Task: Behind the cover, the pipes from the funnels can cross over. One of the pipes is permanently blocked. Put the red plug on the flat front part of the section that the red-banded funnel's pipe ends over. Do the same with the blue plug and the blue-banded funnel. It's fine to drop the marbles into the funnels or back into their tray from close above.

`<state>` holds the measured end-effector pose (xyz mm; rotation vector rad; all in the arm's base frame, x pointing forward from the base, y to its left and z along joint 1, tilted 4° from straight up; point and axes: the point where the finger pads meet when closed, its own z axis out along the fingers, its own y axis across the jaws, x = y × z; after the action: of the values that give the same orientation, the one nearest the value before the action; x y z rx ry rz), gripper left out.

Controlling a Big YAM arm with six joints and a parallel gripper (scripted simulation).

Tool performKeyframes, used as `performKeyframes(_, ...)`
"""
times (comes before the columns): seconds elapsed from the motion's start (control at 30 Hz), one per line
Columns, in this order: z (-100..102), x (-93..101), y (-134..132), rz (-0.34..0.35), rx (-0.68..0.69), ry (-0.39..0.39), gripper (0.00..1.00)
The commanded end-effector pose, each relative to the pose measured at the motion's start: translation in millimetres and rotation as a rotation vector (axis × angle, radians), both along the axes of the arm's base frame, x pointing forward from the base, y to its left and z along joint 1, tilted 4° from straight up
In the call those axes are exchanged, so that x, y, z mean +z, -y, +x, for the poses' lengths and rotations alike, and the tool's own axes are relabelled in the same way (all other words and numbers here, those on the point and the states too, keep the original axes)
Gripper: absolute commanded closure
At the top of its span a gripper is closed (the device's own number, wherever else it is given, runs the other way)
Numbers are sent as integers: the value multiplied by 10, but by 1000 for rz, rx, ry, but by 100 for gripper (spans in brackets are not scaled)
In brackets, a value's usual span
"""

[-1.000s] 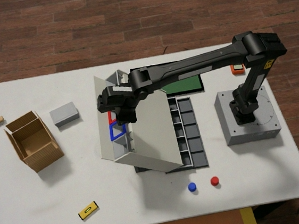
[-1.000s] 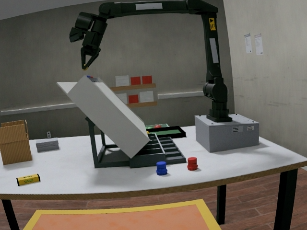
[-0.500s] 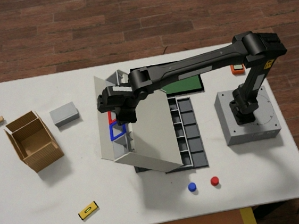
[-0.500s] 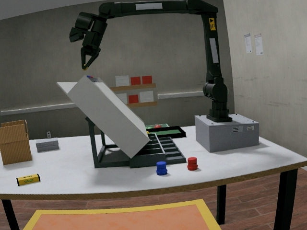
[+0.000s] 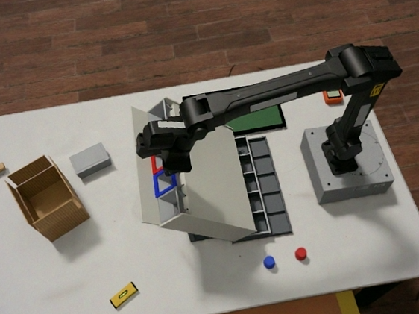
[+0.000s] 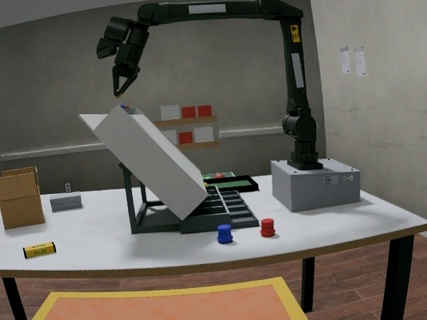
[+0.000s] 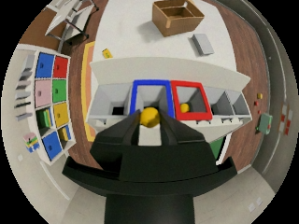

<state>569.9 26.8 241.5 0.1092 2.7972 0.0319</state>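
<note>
My gripper (image 6: 119,90) (image 7: 149,113) is shut on a yellow marble (image 7: 149,116) (image 6: 118,91). It hangs a little above the top of the slanted white cover (image 5: 212,186) (image 6: 151,158), over the blue-banded funnel (image 5: 165,193) (image 7: 152,82). The red-banded funnel (image 5: 153,163) (image 7: 189,84) is beside it, and a yellow marble (image 7: 185,107) lies inside it. The blue plug (image 5: 268,262) (image 6: 224,233) and the red plug (image 5: 300,253) (image 6: 267,227) stand upright on the table in front of the dark row of sections (image 5: 266,180) (image 6: 237,208). In the top view the arm hides the fingertips.
The black marble tray with a green floor (image 5: 260,120) (image 6: 237,184) lies behind the sections. An open cardboard box (image 5: 45,197) (image 6: 19,198), a grey block (image 5: 90,159) (image 6: 65,201) and a yellow level (image 5: 123,294) (image 6: 39,249) are at the left. The arm's grey base (image 5: 346,163) stands at the right.
</note>
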Motion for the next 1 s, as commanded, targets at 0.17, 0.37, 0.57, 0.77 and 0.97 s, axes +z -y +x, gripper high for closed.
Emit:
performKeyframes(0.17,212,237,56,3,-3,51,100)
performKeyframes(0.37,256,278,74,3,-3,51,100)
performKeyframes(0.57,300,318,93,4,-3,51,100)
performKeyframes(0.77,320,338,100,3,-3,51,100)
performKeyframes(0.97,337,355,105,3,-3,50,100)
